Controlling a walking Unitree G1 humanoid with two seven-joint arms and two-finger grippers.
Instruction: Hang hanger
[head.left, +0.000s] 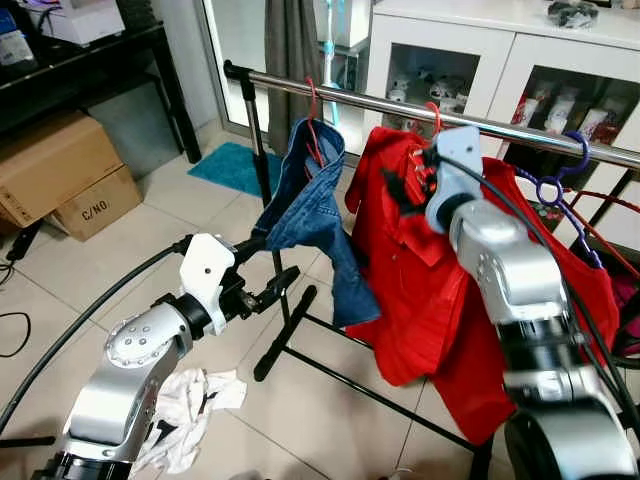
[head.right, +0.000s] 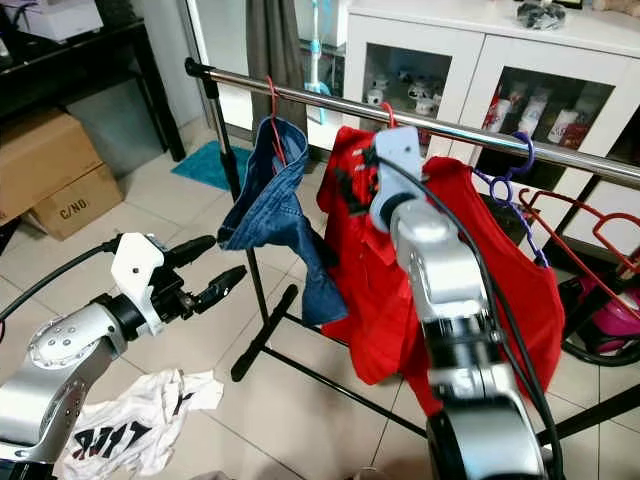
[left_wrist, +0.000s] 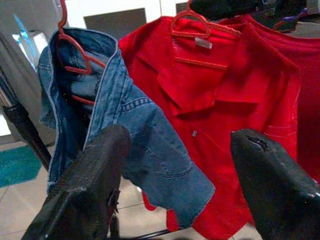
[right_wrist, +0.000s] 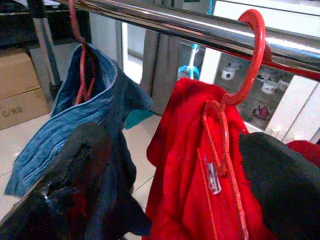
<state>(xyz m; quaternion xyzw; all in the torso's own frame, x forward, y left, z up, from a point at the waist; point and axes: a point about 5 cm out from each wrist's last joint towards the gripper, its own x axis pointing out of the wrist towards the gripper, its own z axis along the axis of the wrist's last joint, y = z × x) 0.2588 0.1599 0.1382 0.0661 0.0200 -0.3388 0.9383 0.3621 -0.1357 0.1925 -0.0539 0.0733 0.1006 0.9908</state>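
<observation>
hanging beside red shirt (head.left: 420, 260) (crowded): denim shirt (head.left: 305, 215).

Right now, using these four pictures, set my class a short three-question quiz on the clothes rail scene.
1. True or false: the red hanger's hook is over the rail.
2. Which garment hangs nearest the rail's post end? A) denim shirt B) red shirt C) white cloth
3. Fill in: the white cloth lies on the ____.

Key:
1. True
2. A
3. Floor
</observation>
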